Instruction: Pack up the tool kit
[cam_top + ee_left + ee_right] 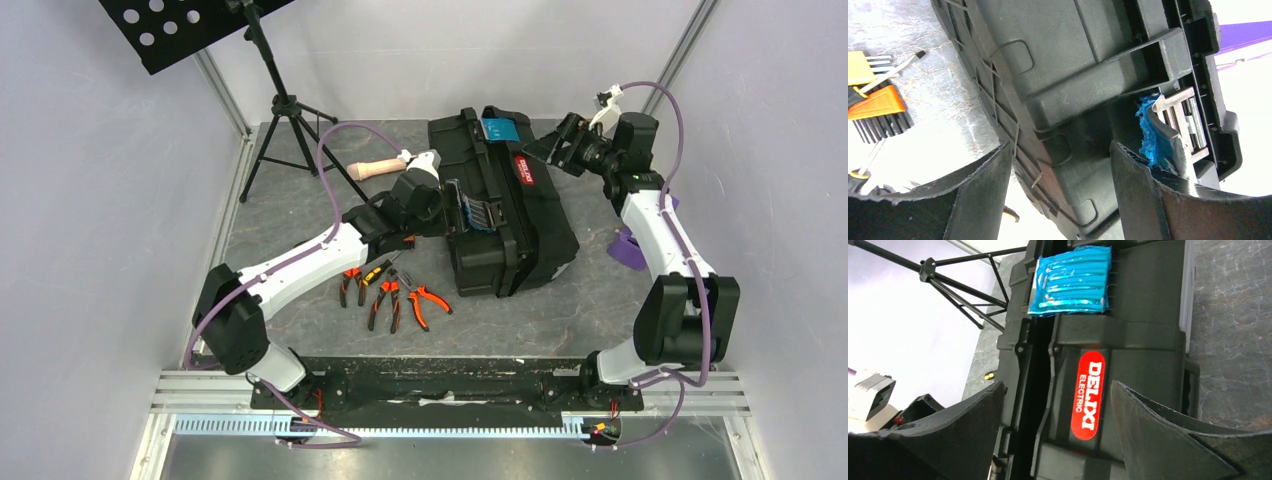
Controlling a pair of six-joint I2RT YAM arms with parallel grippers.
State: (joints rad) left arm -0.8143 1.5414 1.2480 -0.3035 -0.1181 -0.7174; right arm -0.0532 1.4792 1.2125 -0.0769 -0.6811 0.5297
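Black plastic toolbox (510,215) is lying mid-table, apparently tipped onto its side, with the red label on its lid toward its 1 o'clock end. I am holding the left gripper (1060,150), jaws spread and empty, against the box's 9 o'clock flank, just beside a blue latch (1152,135). The right gripper (1058,387), jaws likewise apart, is hovering over the label. Orange-handled pliers (395,295) are lying outside the box at its 7 o'clock, near my left forearm. I cannot tell whether the lid is latched. Risks as I am judging them: working the latch on an unbraced box could slide or roll it, and a low forearm could scatter the pliers.
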